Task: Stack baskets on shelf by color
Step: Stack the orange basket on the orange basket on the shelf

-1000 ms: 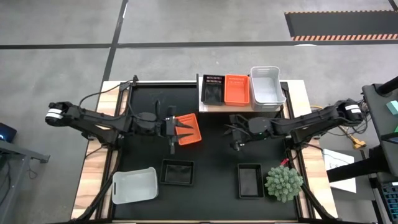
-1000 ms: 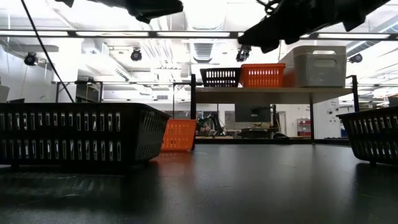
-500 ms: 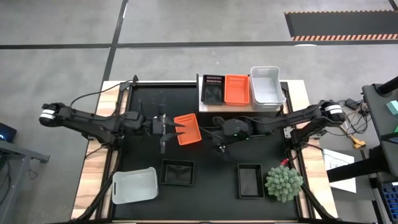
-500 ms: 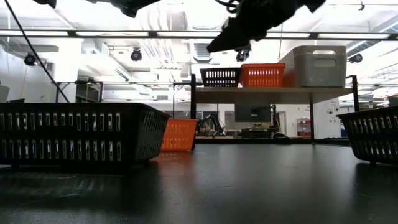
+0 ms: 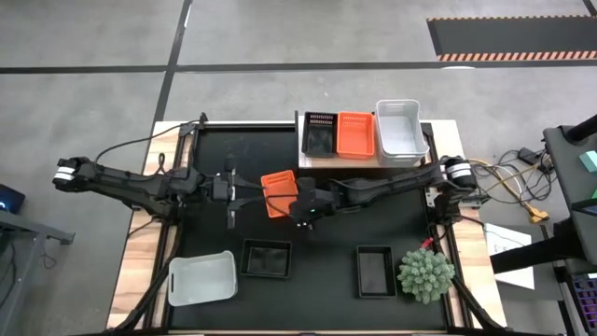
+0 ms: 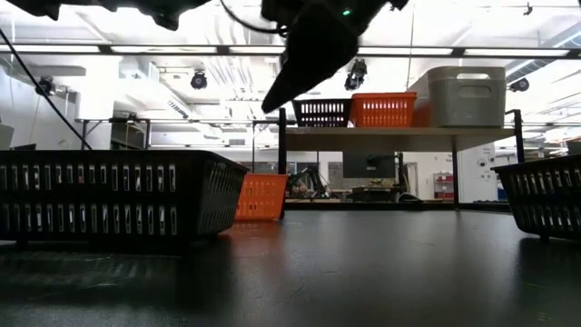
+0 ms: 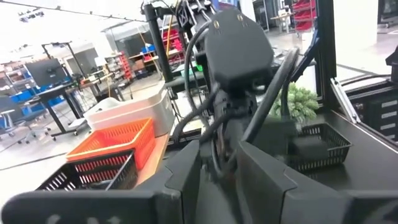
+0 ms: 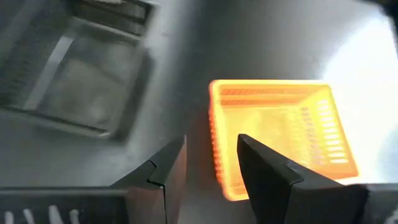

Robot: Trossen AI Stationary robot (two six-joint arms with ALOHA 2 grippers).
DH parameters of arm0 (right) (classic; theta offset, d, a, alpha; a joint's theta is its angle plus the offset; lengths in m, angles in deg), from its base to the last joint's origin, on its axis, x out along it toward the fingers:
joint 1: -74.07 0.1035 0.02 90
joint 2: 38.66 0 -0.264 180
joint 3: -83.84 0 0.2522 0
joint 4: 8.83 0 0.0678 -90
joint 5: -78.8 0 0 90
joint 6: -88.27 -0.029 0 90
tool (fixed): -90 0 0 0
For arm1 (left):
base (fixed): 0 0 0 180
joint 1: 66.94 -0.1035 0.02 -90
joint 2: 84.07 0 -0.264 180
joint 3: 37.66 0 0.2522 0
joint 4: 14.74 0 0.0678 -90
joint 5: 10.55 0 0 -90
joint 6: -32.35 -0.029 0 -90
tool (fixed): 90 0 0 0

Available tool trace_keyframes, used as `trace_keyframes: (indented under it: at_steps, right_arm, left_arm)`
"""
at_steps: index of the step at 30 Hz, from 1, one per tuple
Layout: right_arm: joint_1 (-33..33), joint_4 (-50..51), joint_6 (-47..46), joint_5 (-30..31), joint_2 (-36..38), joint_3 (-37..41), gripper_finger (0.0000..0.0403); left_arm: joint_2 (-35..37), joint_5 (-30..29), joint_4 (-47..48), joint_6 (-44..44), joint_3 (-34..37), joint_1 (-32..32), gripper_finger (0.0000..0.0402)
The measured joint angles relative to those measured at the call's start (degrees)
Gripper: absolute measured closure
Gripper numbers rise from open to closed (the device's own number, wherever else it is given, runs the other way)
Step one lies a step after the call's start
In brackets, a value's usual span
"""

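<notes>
Shelf (image 5: 362, 159) holds black, orange, white baskets. Orange basket (image 5: 277, 191) beside shelf unstacked; right gripper (image 8: 208, 163) above, jaws narrow, empty.

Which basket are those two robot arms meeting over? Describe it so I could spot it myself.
Start at the light-wood shelf at the mat's far edge, then look just in front of its left end. There an orange basket sits alone on the black mat, with the right gripper over its edge and the left gripper beside it. It is the only orange one off the shelf.
</notes>
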Motion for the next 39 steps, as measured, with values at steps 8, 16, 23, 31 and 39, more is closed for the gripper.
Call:
trace_keyframes:
  at_steps: [8, 16, 23, 31, 39]
  right_arm:
    - [-0.1, 3.5, 1.0, 2.5, -8.1, -7.2, 0.0238]
    - [-1.5, 2.9, 0.7, 3.1, -14.5, -9.4, 0.0228]
    - [-3.1, 3.1, 0.3, 4.0, -17.7, -10.0, 0.0251]
    - [-2.8, 3.0, 2.6, 3.7, -17.3, -10.0, 0.0375]
    - [-0.1, 8.6, 3.8, 3.5, -10.9, -10.0, 0.0393]
  left_arm:
    - [0.8, 0.0, -0.1, -0.2, 0.8, 0.0, 0.0310]
    - [0.8, 0.0, -0.2, -1.2, 0.9, 0.0, 0.0310]
    - [0.8, -0.1, -0.3, -1.2, 0.9, 0.0, 0.0310]
    - [0.8, -0.2, -0.2, -1.2, 0.9, 0.0, 0.0311]
    - [0.8, -0.2, -0.2, -1.2, 0.9, 0.0, 0.0311]
